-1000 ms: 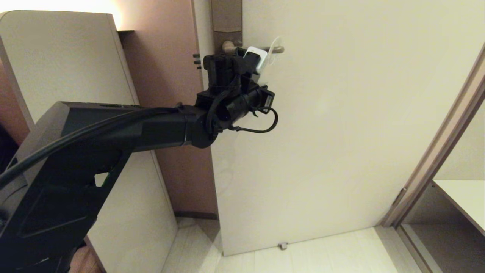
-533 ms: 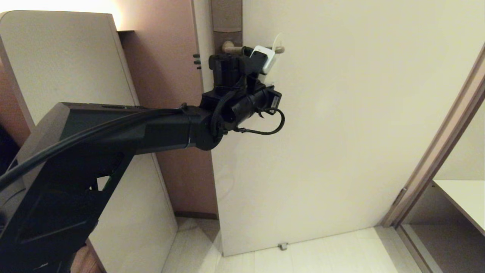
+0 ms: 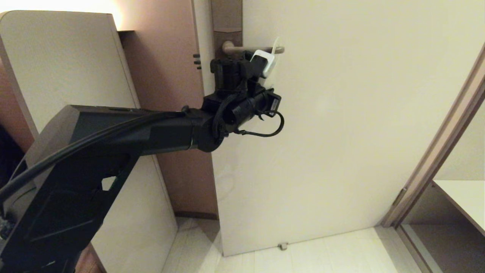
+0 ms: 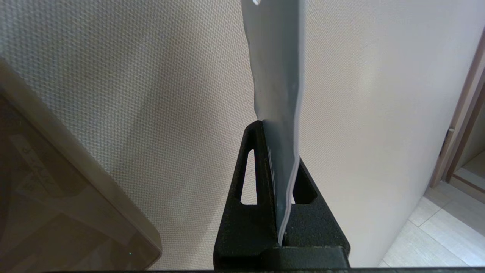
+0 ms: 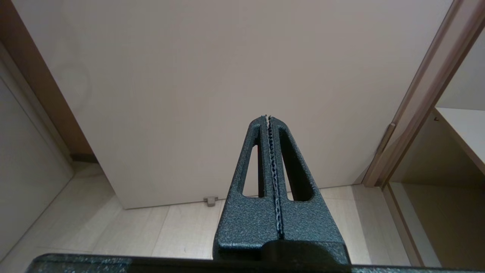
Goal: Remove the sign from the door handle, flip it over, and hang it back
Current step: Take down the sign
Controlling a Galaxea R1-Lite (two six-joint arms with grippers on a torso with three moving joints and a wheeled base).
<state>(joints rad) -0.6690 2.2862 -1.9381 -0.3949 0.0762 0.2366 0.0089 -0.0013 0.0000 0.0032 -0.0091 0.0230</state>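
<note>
The sign (image 3: 269,60) is pinched edge-on in my left gripper (image 3: 257,64), right below the door handle (image 3: 246,49). Its thin top loop reaches up to the lever's free end; I cannot tell whether it is round the lever. In the left wrist view the card (image 4: 276,76) rises from between the fingers, dull teal-grey face showing, with the left gripper (image 4: 278,144) shut on its lower part. The handle's tall plate (image 3: 226,19) runs up the door edge. My right gripper (image 5: 268,118) is shut and empty, held low and pointing at the door's bottom.
The pale door (image 3: 341,113) fills the middle. A tall beige cabinet (image 3: 75,68) stands close on the left beside my arm. A wooden door frame (image 3: 443,144) and a shelf (image 3: 466,197) are at the right. A small door stop (image 3: 282,246) sits on the tiled floor.
The left gripper with the sign shifted slightly right, then sank a little; the sign's top has dipped against the lever's end. The right arm has not moved.
</note>
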